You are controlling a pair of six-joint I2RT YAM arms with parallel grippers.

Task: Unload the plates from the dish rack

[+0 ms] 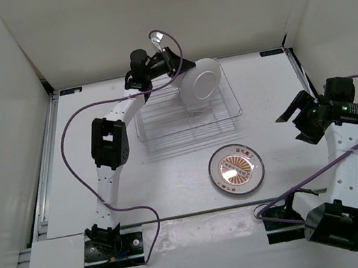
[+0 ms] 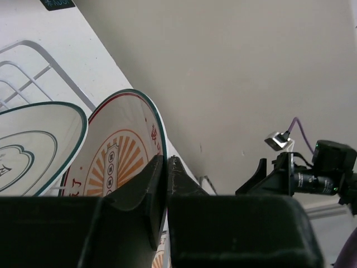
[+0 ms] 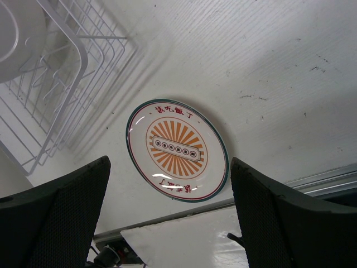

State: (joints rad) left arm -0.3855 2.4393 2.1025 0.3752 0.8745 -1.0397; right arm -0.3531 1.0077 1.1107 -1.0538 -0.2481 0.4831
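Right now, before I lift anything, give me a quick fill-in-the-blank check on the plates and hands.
1. The left hand is shut on the rim of an upright plate in the ____.
2. The right hand is ____, holding nothing.
3. One sunburst plate lies flat on the ____.
Missing words: dish rack; open; table.

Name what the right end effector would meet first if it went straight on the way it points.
Probably the sunburst plate on the table: in the wrist view it lies centred ahead of the open right end effector. Depth is unclear, but nothing shows in between.
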